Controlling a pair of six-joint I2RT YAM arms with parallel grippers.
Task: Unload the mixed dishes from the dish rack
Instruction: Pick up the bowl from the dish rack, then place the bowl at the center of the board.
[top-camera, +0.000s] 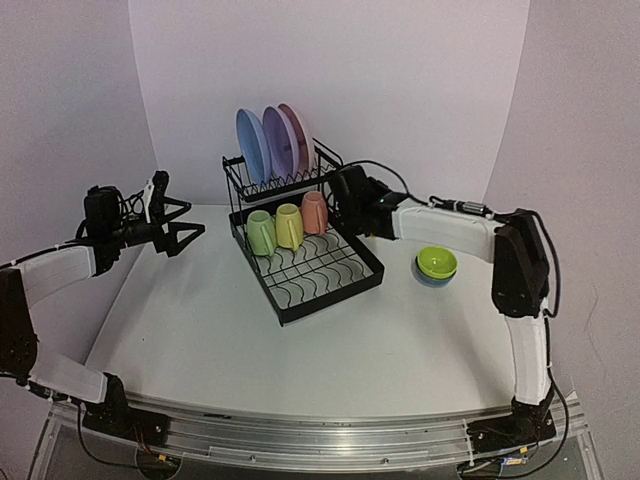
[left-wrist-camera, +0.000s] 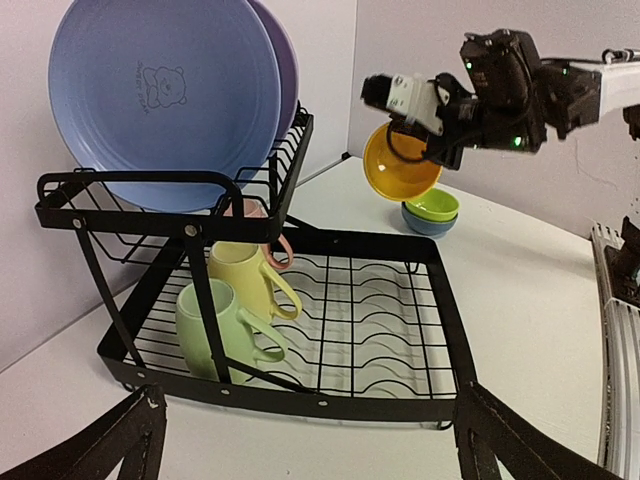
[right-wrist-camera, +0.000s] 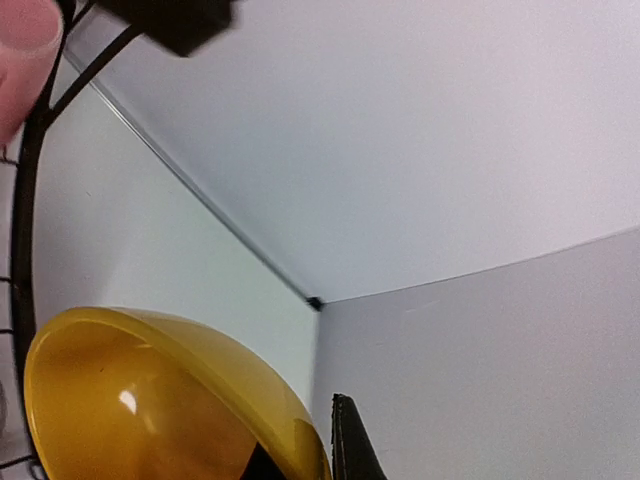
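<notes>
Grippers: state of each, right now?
Left gripper: open, holding nothing.
Right gripper: shut on the rim of the yellow bowl.

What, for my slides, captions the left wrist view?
Right gripper holds the yellow bowl aloft beside the loaded dish rack.

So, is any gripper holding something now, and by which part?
The right gripper grips the glossy yellow bowl by its rim; the left gripper holds nothing.

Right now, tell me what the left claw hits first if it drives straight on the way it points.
Most likely the dish rack: its near bottom rail lies ahead of the left claw, with the light green mug just behind. Depth is unclear.
</notes>
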